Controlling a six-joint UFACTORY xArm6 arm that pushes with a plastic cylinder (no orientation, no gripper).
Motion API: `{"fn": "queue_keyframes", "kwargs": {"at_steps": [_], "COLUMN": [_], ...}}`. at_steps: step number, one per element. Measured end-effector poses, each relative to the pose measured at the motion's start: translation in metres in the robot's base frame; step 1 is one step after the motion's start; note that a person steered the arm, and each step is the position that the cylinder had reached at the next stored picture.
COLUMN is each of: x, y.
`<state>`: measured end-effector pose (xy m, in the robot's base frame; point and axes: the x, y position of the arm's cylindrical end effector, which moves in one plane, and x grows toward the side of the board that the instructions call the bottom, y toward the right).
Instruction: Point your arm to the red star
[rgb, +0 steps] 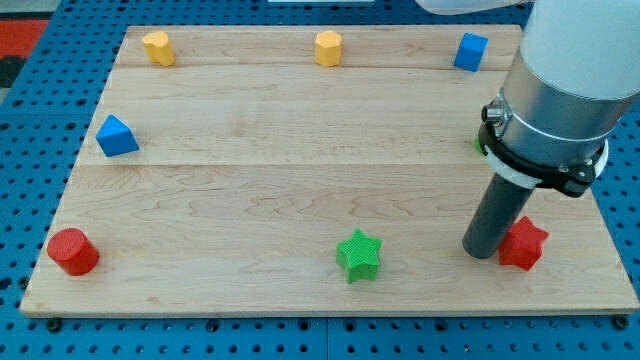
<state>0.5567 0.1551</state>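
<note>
The red star (525, 244) lies near the view's bottom right on the wooden board (300, 150). My tip (481, 252) rests on the board right against the star's left side, touching or nearly touching it. The dark rod rises from there to the arm's large grey and white body, which covers the board's right edge.
A green star (359, 255) sits at bottom centre. A red cylinder (72, 251) is at bottom left, a blue triangular block (116, 136) at left. Two yellow blocks (157, 47) (328, 48) and a blue cube (470, 51) line the top. A green sliver (480, 143) peeks from behind the arm.
</note>
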Motion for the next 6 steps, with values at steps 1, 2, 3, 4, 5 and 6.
{"fn": "queue_keyframes", "kwargs": {"at_steps": [1,2,3,4,5,6], "x": [-0.001,-0.039,-0.052,-0.059,-0.068,-0.068], "y": [0.000,-0.028,-0.032,-0.032,-0.016,0.037]}}
